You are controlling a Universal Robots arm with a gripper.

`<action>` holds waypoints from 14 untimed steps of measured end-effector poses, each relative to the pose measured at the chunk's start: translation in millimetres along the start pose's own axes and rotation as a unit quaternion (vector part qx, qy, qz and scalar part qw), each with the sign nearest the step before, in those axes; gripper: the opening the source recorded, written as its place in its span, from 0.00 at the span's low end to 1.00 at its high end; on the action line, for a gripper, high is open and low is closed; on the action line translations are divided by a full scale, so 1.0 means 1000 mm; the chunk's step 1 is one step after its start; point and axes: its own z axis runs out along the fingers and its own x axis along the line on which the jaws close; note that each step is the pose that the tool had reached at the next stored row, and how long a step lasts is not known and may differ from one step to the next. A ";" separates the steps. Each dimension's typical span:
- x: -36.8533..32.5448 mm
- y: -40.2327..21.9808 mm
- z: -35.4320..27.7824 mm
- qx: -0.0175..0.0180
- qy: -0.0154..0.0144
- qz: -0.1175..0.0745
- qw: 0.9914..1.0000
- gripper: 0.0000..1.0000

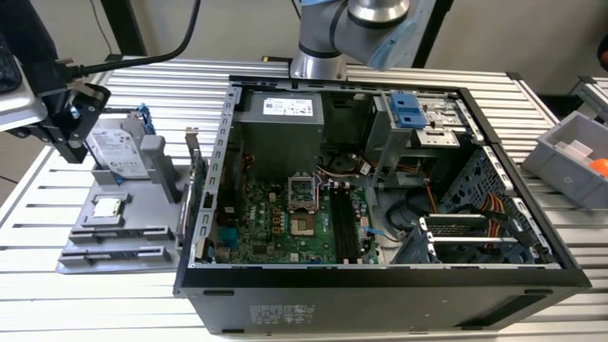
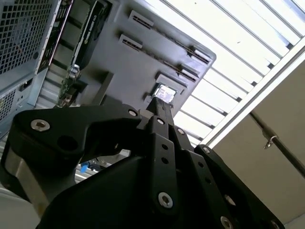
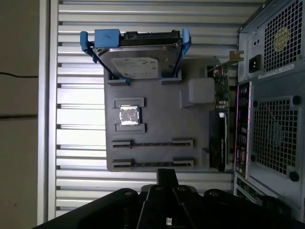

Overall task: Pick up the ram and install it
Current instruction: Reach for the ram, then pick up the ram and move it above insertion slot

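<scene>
The tool (image 3: 167,175) hangs right by the ram (image 3: 152,163), which is parked on edge in the grey tray (image 3: 157,114) on the table (image 3: 71,47), probably for an easy grab from above. The tool's together.

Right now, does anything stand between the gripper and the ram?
Nothing visible does. In the first wrist view the gripper hangs near the tray edge, with open space between it and the ram in its holder.
</scene>
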 end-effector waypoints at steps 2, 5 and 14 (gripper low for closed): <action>0.0000 0.0000 0.0000 0.000 0.000 0.000 1.000 0.00; 0.0000 0.0000 0.0000 0.000 0.000 0.000 1.000 0.00; 0.0001 0.0000 -0.0001 0.000 0.000 0.000 1.000 0.00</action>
